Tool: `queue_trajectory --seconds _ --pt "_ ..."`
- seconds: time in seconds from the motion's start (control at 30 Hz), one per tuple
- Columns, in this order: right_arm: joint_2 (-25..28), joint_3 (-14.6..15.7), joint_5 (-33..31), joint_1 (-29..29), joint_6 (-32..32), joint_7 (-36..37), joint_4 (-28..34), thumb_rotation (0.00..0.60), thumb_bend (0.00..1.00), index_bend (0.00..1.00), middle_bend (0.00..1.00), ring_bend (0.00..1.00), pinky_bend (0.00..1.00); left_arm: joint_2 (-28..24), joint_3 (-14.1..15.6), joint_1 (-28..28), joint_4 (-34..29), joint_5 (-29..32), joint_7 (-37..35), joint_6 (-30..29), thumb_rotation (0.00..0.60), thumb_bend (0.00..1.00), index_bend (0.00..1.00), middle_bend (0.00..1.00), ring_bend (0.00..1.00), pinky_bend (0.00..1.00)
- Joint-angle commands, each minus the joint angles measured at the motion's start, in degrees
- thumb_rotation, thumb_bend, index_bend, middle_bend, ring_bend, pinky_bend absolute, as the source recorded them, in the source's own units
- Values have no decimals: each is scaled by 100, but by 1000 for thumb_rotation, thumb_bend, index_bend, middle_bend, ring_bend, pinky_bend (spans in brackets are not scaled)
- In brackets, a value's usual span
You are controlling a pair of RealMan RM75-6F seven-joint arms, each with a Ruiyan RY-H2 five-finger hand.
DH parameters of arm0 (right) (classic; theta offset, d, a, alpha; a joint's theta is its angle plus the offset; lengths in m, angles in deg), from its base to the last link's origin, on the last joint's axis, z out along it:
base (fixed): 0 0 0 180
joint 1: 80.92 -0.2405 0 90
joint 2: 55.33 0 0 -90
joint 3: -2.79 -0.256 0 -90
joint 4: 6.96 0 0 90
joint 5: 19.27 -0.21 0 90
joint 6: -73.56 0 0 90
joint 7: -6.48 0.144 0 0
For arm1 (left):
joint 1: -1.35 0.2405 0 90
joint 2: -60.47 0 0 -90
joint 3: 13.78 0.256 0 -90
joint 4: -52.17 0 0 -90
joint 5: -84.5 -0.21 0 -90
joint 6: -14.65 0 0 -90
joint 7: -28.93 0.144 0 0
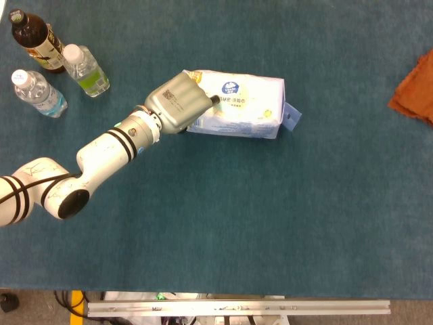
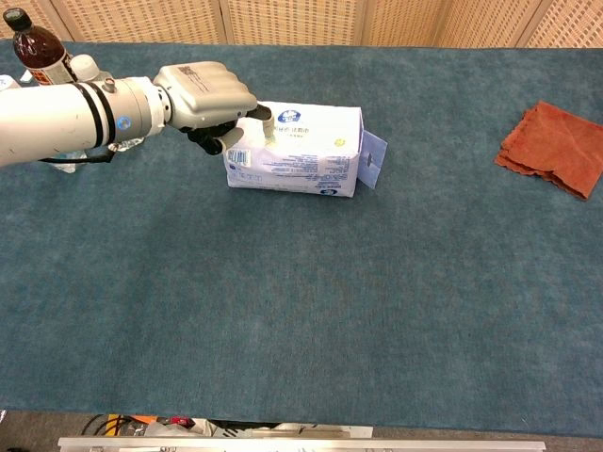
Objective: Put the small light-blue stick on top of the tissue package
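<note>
Lying on its side, the tissue package (image 1: 240,105) runs left-right.

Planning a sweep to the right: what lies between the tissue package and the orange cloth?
Only bare blue table cover between the tissue package and the orange cloth, seen in the chest view.
</note>
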Motion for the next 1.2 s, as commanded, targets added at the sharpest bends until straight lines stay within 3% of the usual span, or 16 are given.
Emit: queue_trajectory --seconds 0.03,1.2 --pt "-3 2 7 -1 -3 5 -6 600 432 229 352 341 393 -45 -17 8 -39 18 -8 -28 600 691 245 909 959 931" --pt "8 12 32 47 39 -16 28 600 433 229 352 349 393 -127 92 107 -99 118 68 -55 600 690 248 906 955 930"
